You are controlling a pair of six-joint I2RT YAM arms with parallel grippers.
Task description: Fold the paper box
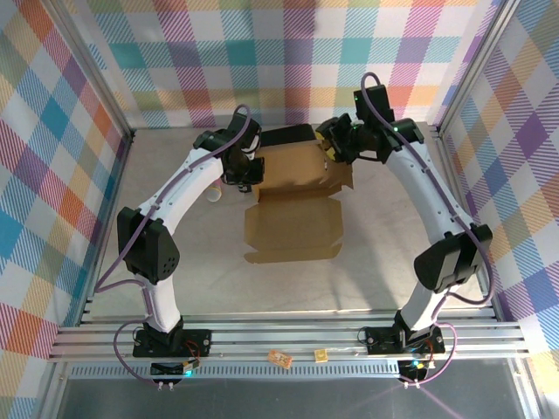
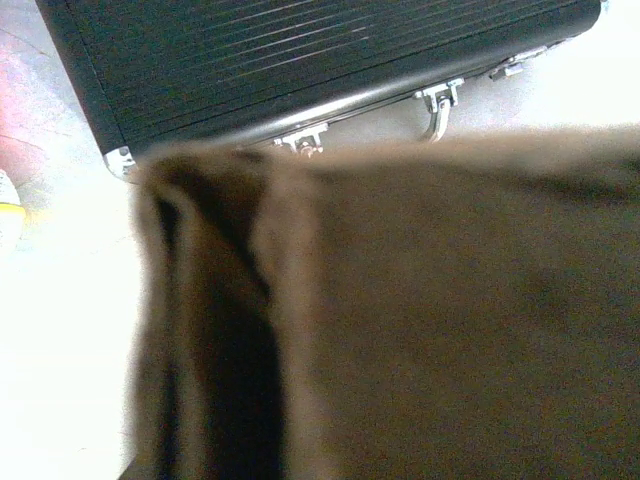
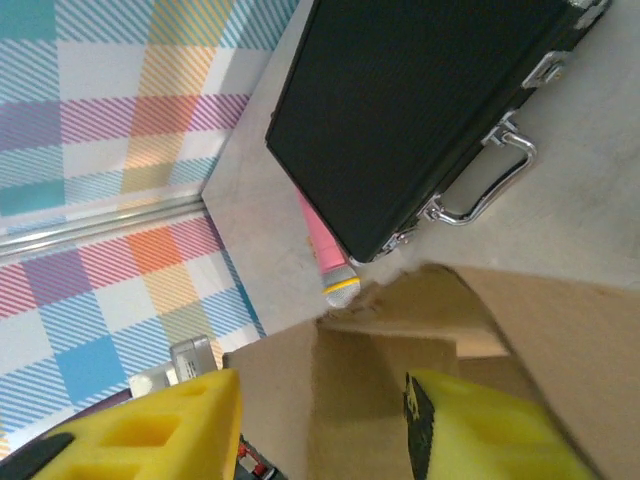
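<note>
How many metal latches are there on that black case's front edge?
2: one latch left of the handle in the left wrist view, another right of it. The paper box may hide more.

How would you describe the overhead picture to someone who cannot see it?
A brown cardboard box, partly folded with its near flap lying flat, sits on a table. A robot's left end effector and right end effector are at its far corners; a black case lies just behind it, in front of checked walls.

Plaid walls (image 1: 288,52), beige tabletop (image 1: 210,279)
</note>
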